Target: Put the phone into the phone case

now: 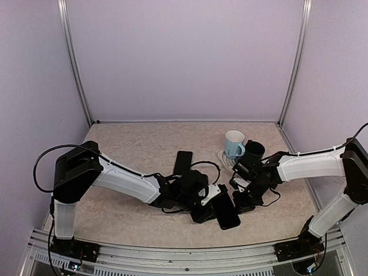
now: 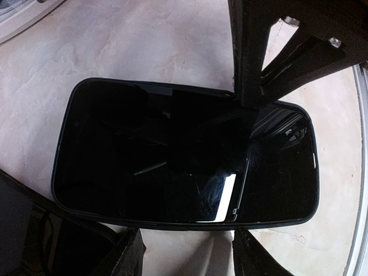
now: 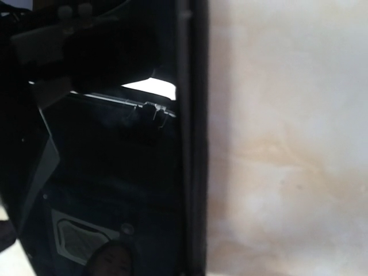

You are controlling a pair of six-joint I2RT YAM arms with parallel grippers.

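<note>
A glossy black phone point(image 1: 226, 211) lies flat on the table between my two grippers. In the left wrist view the phone point(image 2: 172, 155) fills the middle of the frame, with a thin dark rim around it. My left gripper point(image 1: 206, 208) is open, and its fingertips point(image 2: 123, 253) stand just off the phone's near long edge, not touching it. My right gripper point(image 1: 238, 201) is at the phone's opposite side, and its black finger point(image 2: 276, 52) sits over the far edge. The right wrist view shows the phone's screen point(image 3: 115, 172) and edge very close up, beside the table. A second flat black rectangle point(image 1: 183, 162), perhaps the case, lies farther back.
A light blue mug point(image 1: 234, 144) and a black mug point(image 1: 254, 151) stand at the back right, beside a white ring point(image 1: 221, 155). Black cables loop around both wrists. Lilac walls enclose the beige table point(image 1: 132, 144).
</note>
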